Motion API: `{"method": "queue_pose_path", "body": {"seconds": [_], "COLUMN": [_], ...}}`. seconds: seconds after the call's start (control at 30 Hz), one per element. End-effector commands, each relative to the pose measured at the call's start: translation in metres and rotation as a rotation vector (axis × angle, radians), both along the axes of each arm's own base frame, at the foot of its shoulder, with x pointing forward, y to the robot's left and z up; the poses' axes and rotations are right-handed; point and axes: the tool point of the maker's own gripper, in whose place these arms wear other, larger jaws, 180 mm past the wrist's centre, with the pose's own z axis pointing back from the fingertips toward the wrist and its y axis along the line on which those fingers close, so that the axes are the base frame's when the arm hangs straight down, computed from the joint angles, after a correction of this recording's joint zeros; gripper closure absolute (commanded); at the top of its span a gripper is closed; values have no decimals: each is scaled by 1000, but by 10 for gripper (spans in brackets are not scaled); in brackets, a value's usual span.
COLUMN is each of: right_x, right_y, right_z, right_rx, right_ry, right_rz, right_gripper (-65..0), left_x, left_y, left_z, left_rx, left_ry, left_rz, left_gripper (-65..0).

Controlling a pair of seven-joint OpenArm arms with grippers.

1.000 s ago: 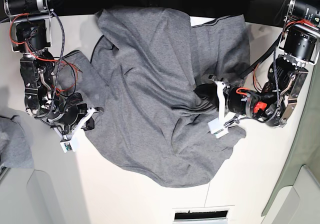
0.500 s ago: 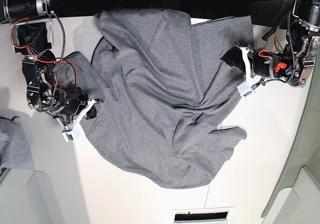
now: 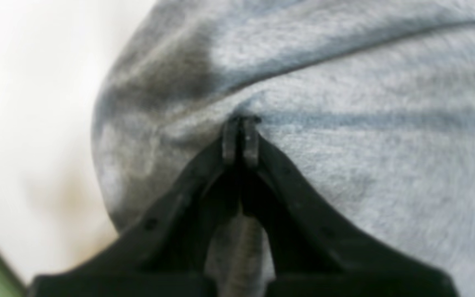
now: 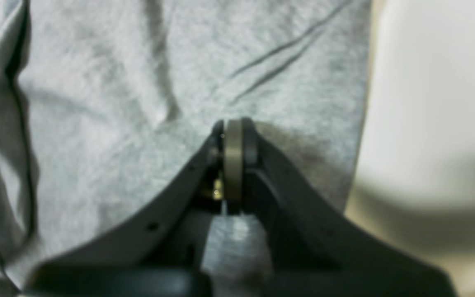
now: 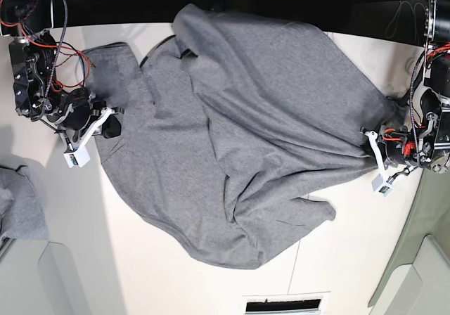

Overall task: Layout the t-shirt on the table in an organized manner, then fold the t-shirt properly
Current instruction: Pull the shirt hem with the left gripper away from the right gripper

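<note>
1. A heather-grey t-shirt (image 5: 246, 139) lies spread and rumpled across the white table (image 5: 351, 259), reaching from the table's far edge toward its near edge, with deep folds running through the middle.
2. The left gripper (image 5: 371, 162), near the table's right edge in the base view, is clenched on a bunched part of the shirt; the left wrist view shows its black jaws pinched together on grey cloth (image 3: 344, 123), which is pulled into creases at the tips.
3. The right gripper (image 5: 112, 126), near the table's left edge, is likewise clenched on the shirt; the right wrist view shows the closed jaws set into the fabric (image 4: 118, 103) just beside its edge.
4. A smaller scrap of grey cloth (image 5: 17, 202) lies apart at the table's left edge.
</note>
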Motion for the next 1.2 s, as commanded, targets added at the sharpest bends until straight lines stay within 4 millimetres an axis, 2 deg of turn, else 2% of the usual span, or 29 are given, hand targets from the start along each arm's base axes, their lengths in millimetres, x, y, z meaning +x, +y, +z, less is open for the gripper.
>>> {"method": "queue_pose_path", "body": {"seconds": [0.0, 0.1, 0.2, 0.3, 0.43, 0.6, 0.7, 0.77, 0.87, 1.0, 1.07, 1.17], "right_x": [-13, -34, -52, -56, -35, 8, 34, 50, 79, 106, 106, 94], "right_y": [-3, 11, 22, 29, 29, 18, 20, 24, 31, 45, 55, 64], "right_z": [-4, -1, 3, 11, 32, 61, 80, 88, 90, 70, 52, 26], "right_rx": [-37, -19, -9, -5, -2, -14, -17, -23, -9, 17, 4, -53], "right_ry": [40, 30, 21, -2, -80, -185, -249, -279, -293, -261, -209, -137], "right_rz": [32, 64, 92, 111, 105, 73, 73, 73, 49, 27, 66, 141], "right_gripper": [0, 0, 0, 0, 0, 0, 0, 0, 0, 0, 0, 0], "left_x": [17, 44, 61, 73, 79, 81, 64, 42, 8, -36, -59, -89], "left_y": [6, -15, -40, -55, -51, -55, -58, -59, -66, -71, -71, -71], "left_z": [14, 28, 34, 38, 47, 85, 95, 87, 64, 30, 14, -5], "left_rx": [20, -9, -13, 21, 76, 4, -24, -22, -64, -107, -114, -110], "left_ry": [-34, -84, -104, -114, -102, -193, -206, -167, -96, 6, 58, 118], "left_rz": [11, -9, -69, -98, -89, -115, -165, -218, -255, -248, -246, -260], "left_gripper": [-13, -13, -13, -13, -13, -13, -13, -13, -13, -13, -13, -13]}}
